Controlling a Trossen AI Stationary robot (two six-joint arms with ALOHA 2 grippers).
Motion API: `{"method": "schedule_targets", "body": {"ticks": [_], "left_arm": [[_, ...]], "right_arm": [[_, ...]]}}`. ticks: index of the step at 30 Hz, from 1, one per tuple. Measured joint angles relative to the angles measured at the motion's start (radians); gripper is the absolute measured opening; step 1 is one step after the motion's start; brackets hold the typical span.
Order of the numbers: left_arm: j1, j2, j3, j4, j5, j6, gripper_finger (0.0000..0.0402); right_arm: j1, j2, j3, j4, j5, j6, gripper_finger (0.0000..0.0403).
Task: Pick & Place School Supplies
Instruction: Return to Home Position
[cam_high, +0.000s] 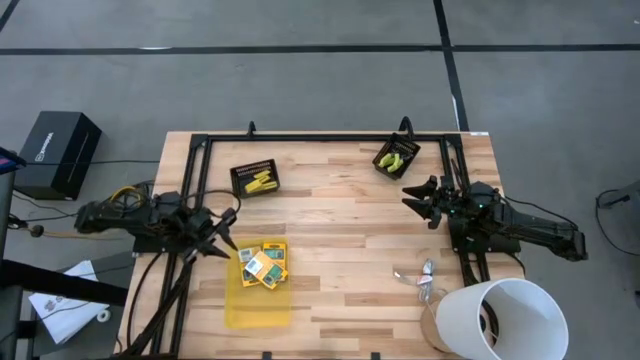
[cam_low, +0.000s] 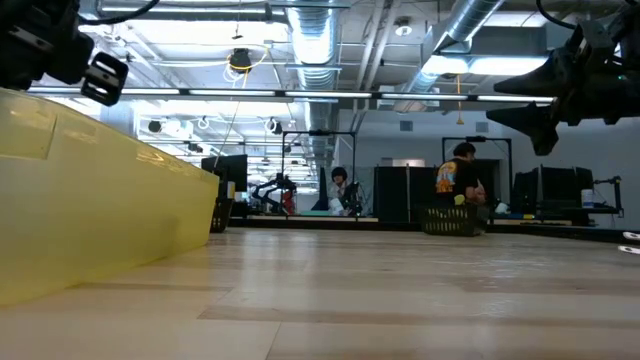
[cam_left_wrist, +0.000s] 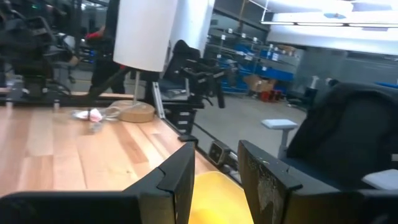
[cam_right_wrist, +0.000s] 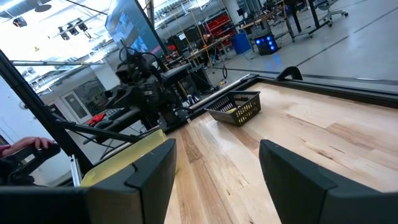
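The wooden bench (cam_high: 340, 240) carries everything. The left arm (cam_high: 140, 218) lies along its left edge. The left claw (cam_high: 225, 238) hangs above the far left corner of the tray, and its fingers (cam_left_wrist: 180, 180) stand apart and hold nothing. The right arm (cam_high: 520, 225) lies along the right edge. The right claw (cam_high: 415, 195) is in the air just near the right bin, part open and also empty, as its wrist view shows by the gap between the fingers (cam_right_wrist: 155, 168).

A tall white cylinder (cam_high: 505, 320) stands at the near right corner of the bench. The flat yellow tray (cam_high: 255, 305) lies near the front, left of the middle. Some printed boxes (cam_high: 264, 265) lie in a small heap in its far part, just beside the left claw.

Two black bins stand near the far edge. The left bin (cam_high: 252, 167) holds yellow sticks (cam_high: 260, 184). The right bin (cam_high: 408, 148) holds yellow-green tools (cam_high: 393, 160), but how many I cannot tell.

Silvery clips (cam_high: 422, 280) lie on the bare wood, just beside the cylinder and well apart from the tray.
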Motion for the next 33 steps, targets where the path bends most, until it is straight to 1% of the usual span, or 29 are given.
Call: {"method": "schedule_targets", "body": {"ticks": [4, 20, 33], "left_arm": [[-0.018, 0.000, -0.001, 0.014, -0.001, 0.000, 0.0118], [-0.017, 0.004, -0.002, 0.051, -0.003, 0.000, 0.0118], [-0.017, 0.069, -0.002, 0.061, -0.003, 0.000, 0.0118]], "right_arm": [[0.000, 0.000, 0.000, 0.000, 0.000, 0.000, 0.0221], [0.000, 0.000, 0.000, 0.000, 0.000, 0.000, 0.0221], [0.000, 0.000, 0.000, 0.000, 0.000, 0.000, 0.0221]]}}
